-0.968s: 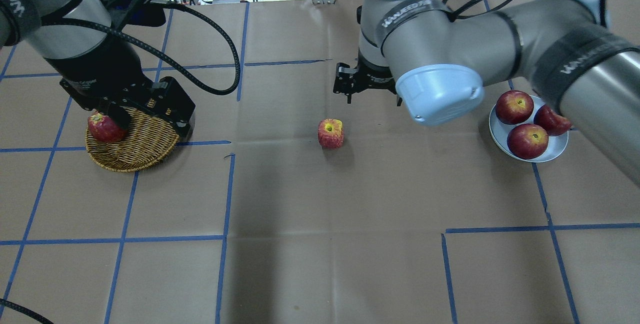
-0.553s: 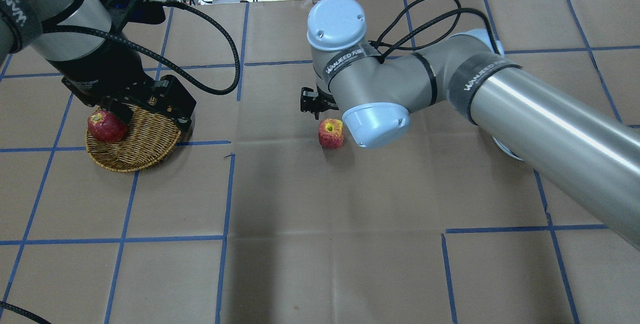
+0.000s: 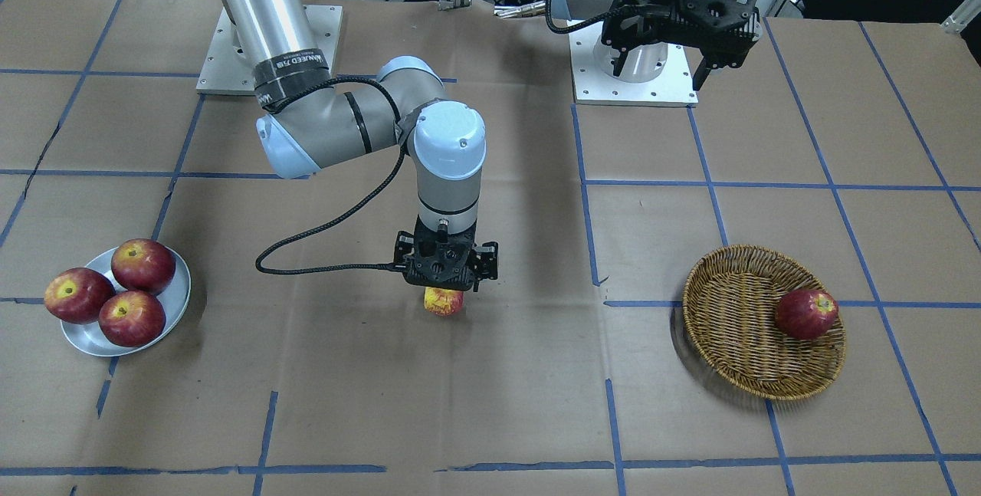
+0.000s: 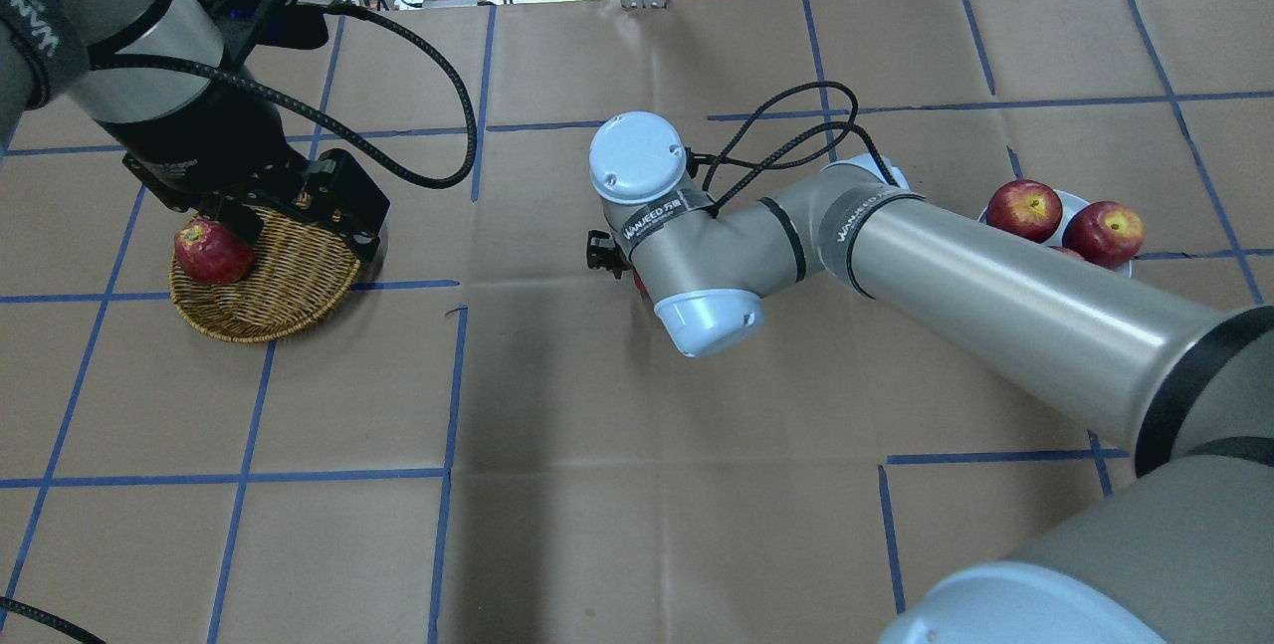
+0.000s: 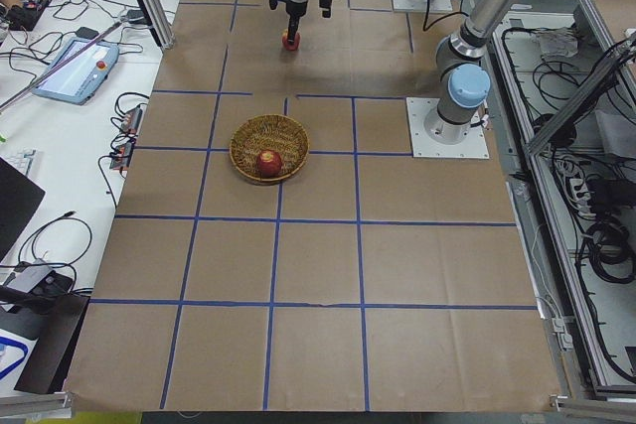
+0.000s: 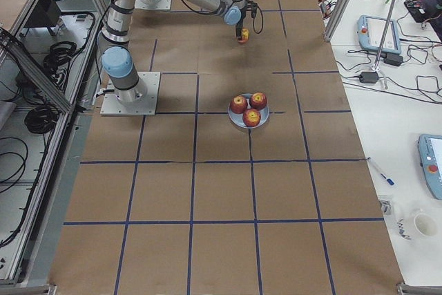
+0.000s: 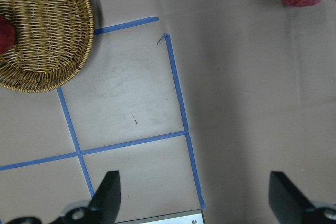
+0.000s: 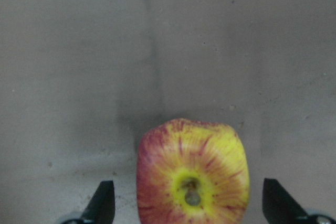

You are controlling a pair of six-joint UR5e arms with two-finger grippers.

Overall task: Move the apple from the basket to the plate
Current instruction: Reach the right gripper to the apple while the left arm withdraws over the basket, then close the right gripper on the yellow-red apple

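Straddling right gripper [image 8: 190, 205]: fingers [image 8: 104, 202] wide apart; apple [image 8: 192, 177] between them, untouched;
Idle left gripper [image 7: 195, 195]: fingers wide apart, empty

Three red apples [image 3: 132, 317] crowd the plate [image 3: 178, 300]; bare metal shows only as a crescent on its side facing the yellow-red apple [image 3: 443, 302]. From that crescent to the apple the tabletop [image 3: 322, 373] is flat brown paper, but a black cable [image 3: 306, 270] loops just on the robot's side of this lane, and the right arm [image 3: 337, 124] slants overhead there. The right gripper [image 8: 191, 203] straddles the apple with a gap at each finger. Farther from the plate, beyond the apple, stands the basket [image 3: 693, 312]
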